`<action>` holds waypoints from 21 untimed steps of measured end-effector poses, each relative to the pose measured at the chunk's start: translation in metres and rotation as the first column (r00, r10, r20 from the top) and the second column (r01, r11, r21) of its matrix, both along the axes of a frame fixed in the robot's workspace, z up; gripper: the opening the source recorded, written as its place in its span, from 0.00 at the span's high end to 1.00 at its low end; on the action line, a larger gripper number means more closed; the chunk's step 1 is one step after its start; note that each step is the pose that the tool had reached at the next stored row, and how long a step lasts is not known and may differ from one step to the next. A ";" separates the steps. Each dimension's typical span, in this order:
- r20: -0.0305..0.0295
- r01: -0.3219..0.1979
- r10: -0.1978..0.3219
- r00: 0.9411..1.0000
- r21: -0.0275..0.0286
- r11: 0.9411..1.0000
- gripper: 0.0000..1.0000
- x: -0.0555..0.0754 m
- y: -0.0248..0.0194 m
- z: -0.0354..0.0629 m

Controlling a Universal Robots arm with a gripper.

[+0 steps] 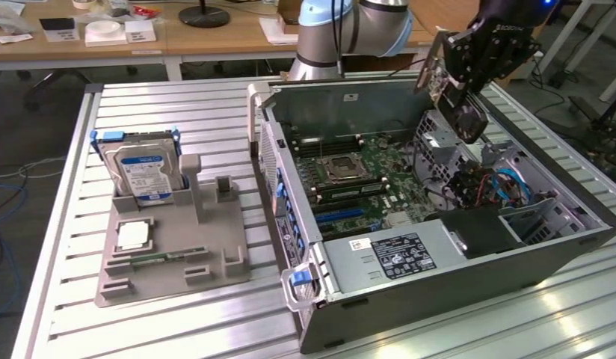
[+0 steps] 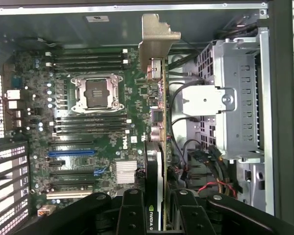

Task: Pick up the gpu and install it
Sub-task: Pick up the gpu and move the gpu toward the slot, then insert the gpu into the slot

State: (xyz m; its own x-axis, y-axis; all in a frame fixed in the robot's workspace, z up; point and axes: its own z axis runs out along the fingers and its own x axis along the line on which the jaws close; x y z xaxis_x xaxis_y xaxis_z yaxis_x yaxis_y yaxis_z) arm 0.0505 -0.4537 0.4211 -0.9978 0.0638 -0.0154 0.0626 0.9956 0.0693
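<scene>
Gripping the gpu (image 2: 158,161) edge-on between clenched fingers (image 2: 132,215), pale bracket (image 2: 159,34) at the end away from them, poised over the open computer case (image 1: 547,247) and its motherboard (image 2: 88,122), slatted metal table (image 1: 168,97) beneath, wooden tables (image 1: 218,37) behind.

the arm (image 1: 333,34) is raised, gripper (image 1: 463,82) tilted downward — fingers (image 2: 131,215) clamped on the gpu (image 2: 158,156).

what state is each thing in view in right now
gpu, held edge-on over the computer case, not seated
gripper, shut on the gpu
computer case, lying on its side, open
blue slot, empty
hard drive, standing upright in the grey holder
</scene>
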 end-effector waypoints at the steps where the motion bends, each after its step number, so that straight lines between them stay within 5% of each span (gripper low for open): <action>1: 0.000 0.000 0.000 1.000 0.000 1.000 0.73 0.003 0.0000 0.0000; 21: 0.000 0.001 -0.001 1.000 0.000 1.000 0.73 0.012 -0.0018 0.0000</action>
State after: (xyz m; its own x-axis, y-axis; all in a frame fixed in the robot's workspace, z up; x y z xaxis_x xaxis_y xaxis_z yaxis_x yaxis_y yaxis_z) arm 0.0622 -0.4555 0.4211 -0.9978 0.0647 -0.0153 0.0635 0.9956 0.0693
